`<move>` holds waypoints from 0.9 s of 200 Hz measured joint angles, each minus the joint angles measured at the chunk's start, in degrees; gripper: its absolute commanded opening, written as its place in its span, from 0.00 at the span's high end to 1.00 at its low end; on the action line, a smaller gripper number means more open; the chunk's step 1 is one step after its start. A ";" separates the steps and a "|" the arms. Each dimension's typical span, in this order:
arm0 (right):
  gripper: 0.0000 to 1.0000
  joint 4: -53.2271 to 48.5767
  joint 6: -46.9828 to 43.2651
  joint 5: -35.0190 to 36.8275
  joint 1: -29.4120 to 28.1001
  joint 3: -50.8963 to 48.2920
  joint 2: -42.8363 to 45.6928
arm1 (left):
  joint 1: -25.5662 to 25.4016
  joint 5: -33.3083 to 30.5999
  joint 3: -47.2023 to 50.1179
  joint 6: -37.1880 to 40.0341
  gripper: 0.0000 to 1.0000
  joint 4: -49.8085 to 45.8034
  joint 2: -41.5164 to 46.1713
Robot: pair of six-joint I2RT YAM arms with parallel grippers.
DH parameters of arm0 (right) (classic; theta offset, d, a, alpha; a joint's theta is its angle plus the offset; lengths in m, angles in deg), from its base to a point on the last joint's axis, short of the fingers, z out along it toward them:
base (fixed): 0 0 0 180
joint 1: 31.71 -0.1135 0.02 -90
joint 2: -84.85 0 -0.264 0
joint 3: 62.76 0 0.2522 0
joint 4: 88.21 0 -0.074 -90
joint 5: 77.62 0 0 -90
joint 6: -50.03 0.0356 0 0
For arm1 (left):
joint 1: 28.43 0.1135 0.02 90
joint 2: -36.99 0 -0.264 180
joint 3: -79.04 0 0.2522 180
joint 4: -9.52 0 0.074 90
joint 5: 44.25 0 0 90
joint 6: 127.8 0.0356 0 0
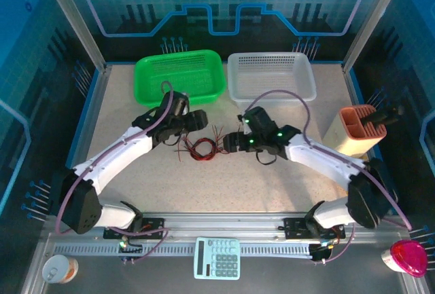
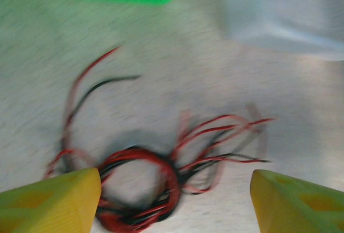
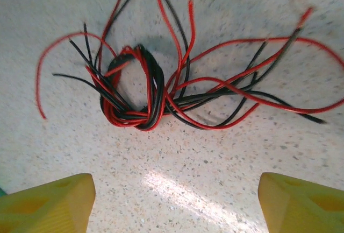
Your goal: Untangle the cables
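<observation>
Evidently the cables (image 3: 145, 90) lie as one knotted red-and-black bundle on the worktop (image 1: 204, 192), around its middle, just short of the green basket (image 1: 178, 101) and the white basket (image 1: 272, 97). The arms face it from opposite sides, presumably so each can take a different strand. The left jaws stand wide, the coil partly between them, gripping nothing. The right jaws are also wide, short of the knot.

The desk (image 1: 204, 189) is showing a matt, finely speckled, stone-like top. The cables (image 3: 145, 96) are wearing smooth red and black plastic sheathing with a faint sheen. The green basket (image 1: 178, 100) and the white basket (image 1: 272, 97) are gleaming as slotted plastic. The left pincer (image 2: 176, 187) and the right pincer (image 3: 177, 190) are carrying fingers (image 3: 48, 203) of matt yellow-green plastic.
</observation>
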 measured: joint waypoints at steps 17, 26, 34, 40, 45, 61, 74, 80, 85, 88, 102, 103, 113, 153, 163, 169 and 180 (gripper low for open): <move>0.26 0.20 0.37 1.60 -2.38 2.29 -4.87 | 1.16 -0.85 3.21 -1.20 0.39 -2.97 -0.39; 0.28 0.33 0.79 2.32 -3.41 3.48 -7.06 | 1.18 -0.90 3.69 -1.07 0.42 -4.22 -1.01; 0.30 0.50 1.20 2.86 -4.09 4.42 -8.79 | 1.18 -1.01 3.67 -0.96 0.43 -4.76 -1.81; 0.31 0.66 1.60 3.10 -4.50 5.16 -10.19 | 1.18 -1.01 3.54 -0.74 0.44 -4.98 -2.54; 0.31 0.79 1.79 3.21 -4.81 5.68 -11.19 | 1.18 -0.98 3.41 -0.63 0.45 -5.14 -3.23; 0.31 1.16 2.69 4.02 -5.46 7.17 -14.16 | 1.18 -0.92 2.29 0.39 0.48 -5.75 -6.32; 0.32 1.55 3.45 4.48 -5.90 7.96 -16.24 | 1.18 -0.79 1.11 1.16 0.49 -6.19 -8.92; 0.33 1.70 3.96 4.66 -6.12 8.22 -17.14 | 1.18 -0.76 0.59 1.46 0.50 -6.25 -10.10; 0.33 1.81 4.28 4.85 -6.25 8.35 -17.79 | 1.18 -0.76 0.09 1.77 0.51 -6.25 -11.28; 0.34 1.97 4.52 4.98 -6.32 8.39 -18.18 | 1.18 -0.76 -0.11 1.92 0.51 -6.27 -11.80; 0.35 2.21 5.35 5.29 -6.47 8.74 -19.82 | 1.18 -0.50 -1.51 2.38 0.53 -6.25 -14.84; 0.35 2.21 5.35 5.29 -6.47 8.79 -19.93 | 1.18 -0.48 -1.57 2.38 0.53 -6.23 -15.02; 0.35 2.34 5.92 5.46 -6.47 9.35 -21.16 | 1.14 -0.11 -2.64 2.89 0.53 -6.25 -16.94; 0.43 3.21 7.06 5.95 -6.56 12.20 -25.79 | -0.31 0.81 -5.73 4.13 0.52 -6.03 -22.60; 0.53 3.37 6.78 5.90 -6.56 12.61 -26.69 | -0.72 0.74 -5.95 4.57 0.52 -5.88 -23.43; 0.62 3.54 6.99 5.88 -6.56 12.79 -27.17 | -0.79 0.74 -5.95 4.70 0.52 -5.81 -23.71; 0.79 3.87 6.95 5.88 -6.56 13.44 -27.82 | -0.92 0.90 -5.95 4.76 0.52 -5.81 -24.20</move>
